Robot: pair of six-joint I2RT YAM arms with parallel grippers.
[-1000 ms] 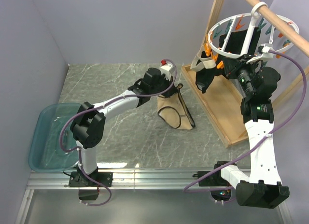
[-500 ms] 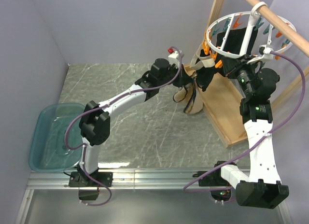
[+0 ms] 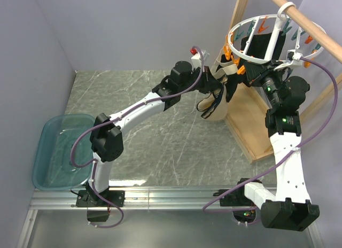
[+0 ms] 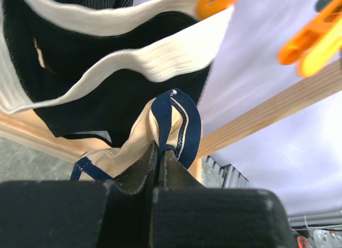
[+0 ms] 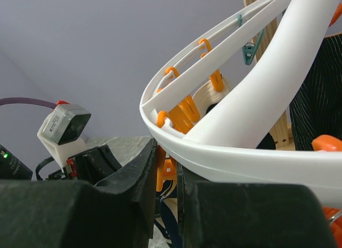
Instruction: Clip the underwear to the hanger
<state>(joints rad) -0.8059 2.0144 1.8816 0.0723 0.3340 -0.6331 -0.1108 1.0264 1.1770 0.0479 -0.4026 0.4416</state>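
1. Grey marble table (image 3: 139,98) lies below; from above, the underwear (image 3: 214,108) dangles just left of the hanger (image 3: 276,37).
2. Only the left wrist view shows the left claw (image 4: 158,154) clenched on the underwear's blue trim, under a black garment (image 4: 107,103).
3. Only the right wrist view shows the right claw (image 5: 167,161) squeezing an orange clip (image 5: 161,166) under the hanger's ring.

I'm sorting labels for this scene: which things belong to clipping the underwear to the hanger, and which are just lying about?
In the job:
- underwear, pinched in the left tool
- hanger
- orange clip, squeezed by the right tool

Lying about:
- blue tub
- black garment, hung on the hanger
- wooden frame
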